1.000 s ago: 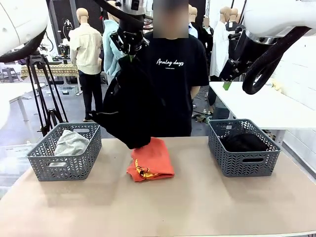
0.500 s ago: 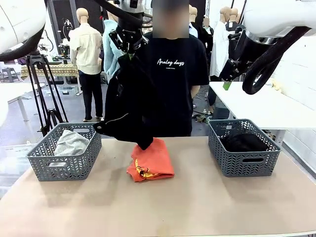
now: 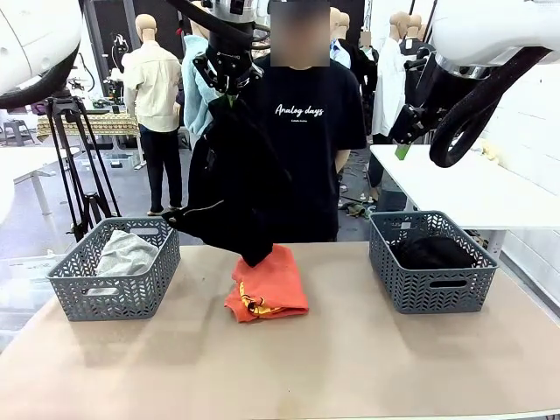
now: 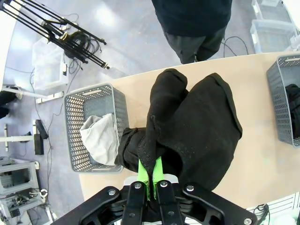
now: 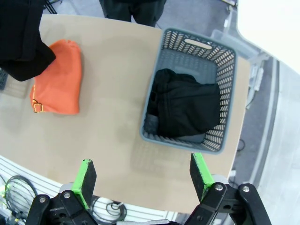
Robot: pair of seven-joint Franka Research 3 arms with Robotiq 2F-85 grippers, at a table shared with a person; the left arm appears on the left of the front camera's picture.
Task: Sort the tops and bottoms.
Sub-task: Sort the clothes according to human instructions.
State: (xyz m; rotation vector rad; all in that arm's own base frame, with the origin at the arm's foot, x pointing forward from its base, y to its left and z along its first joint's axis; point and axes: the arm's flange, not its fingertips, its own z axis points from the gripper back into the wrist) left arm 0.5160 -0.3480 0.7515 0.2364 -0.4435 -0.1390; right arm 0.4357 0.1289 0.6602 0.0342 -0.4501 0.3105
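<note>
Bright, even light, sharp focus. Just ahead of the right gripper (image 5: 140, 160) a basket (image 5: 193, 43) throws a soft shadow on the counter (image 5: 112, 93). Wrist views bend at edges.

The orange-red top (image 3: 267, 282), with a small yellow print at its near edge, is lying folded flat on the worktop (image 3: 367, 350). The hanging black bottom (image 3: 229, 192) is dangling crumpled over its far left corner, pinched in the left claw (image 4: 151, 164). The light grey top (image 3: 127, 252) is lying bunched in a basket well to its left. The second black bottom (image 3: 431, 252) is lying heaped in a basket well to its right.
</note>
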